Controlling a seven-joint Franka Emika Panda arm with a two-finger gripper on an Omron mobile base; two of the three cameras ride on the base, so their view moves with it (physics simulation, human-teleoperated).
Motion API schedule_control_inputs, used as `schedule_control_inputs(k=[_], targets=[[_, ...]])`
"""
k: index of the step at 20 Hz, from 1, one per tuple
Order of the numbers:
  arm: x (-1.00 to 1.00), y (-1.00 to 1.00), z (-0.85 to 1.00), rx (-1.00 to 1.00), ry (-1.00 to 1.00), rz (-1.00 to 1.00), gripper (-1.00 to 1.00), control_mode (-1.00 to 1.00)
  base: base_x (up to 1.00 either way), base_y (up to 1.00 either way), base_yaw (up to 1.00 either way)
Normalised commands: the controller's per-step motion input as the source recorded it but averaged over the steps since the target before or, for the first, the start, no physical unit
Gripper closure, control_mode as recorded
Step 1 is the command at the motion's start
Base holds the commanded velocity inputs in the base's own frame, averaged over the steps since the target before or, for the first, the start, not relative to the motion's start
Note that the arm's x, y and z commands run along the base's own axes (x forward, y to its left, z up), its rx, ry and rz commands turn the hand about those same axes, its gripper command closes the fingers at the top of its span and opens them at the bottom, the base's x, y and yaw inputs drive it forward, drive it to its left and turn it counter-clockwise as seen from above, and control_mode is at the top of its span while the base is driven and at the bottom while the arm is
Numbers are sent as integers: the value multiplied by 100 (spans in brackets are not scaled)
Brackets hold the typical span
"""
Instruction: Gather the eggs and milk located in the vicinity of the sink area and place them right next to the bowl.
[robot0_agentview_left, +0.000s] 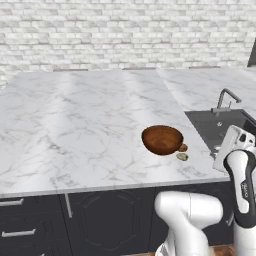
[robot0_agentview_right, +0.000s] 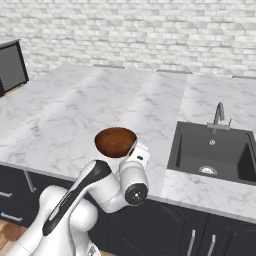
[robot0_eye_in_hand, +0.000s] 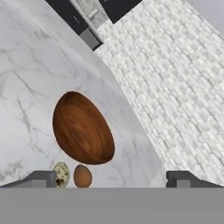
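marble counter (robot0_agentview_left: 75, 125) is spreading wide under a white brick wall (robot0_agentview_left: 125, 30). sink (robot0_agentview_right: 212, 150) is sitting dark at its right end, faucet (robot0_agentview_right: 218, 114) rising behind the basin. bowl (robot0_agentview_left: 162, 139) is resting upright near the counter's front edge, left of the sink. gripper (robot0_eye_in_hand: 111, 179) is hovering by the bowl, fingers (robot0_eye_in_hand: 41, 178) spread wide, grasping nothing. reddish-brown egg (robot0_eye_in_hand: 82, 176) and pale speckled egg (robot0_eye_in_hand: 61, 174) are lying just beside the bowl, next to each other.
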Motion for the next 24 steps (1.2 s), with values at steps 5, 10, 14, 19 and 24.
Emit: schedule_control_inputs(k=[5, 10, 14, 19, 24], targets=[[0, 1, 0, 0, 0, 0, -100, 100, -1, 0, 0], [0, 0, 0, 0, 0, 0, -100, 100, -75, -30, 0], [0, 0, 0, 0, 0, 0, -100, 100, -96, -46, 0], [0, 0, 0, 0, 0, 0, -100, 100, -12, -81, 0], [0, 0, 0, 0, 0, 0, -100, 100, 7, -100, 0]])
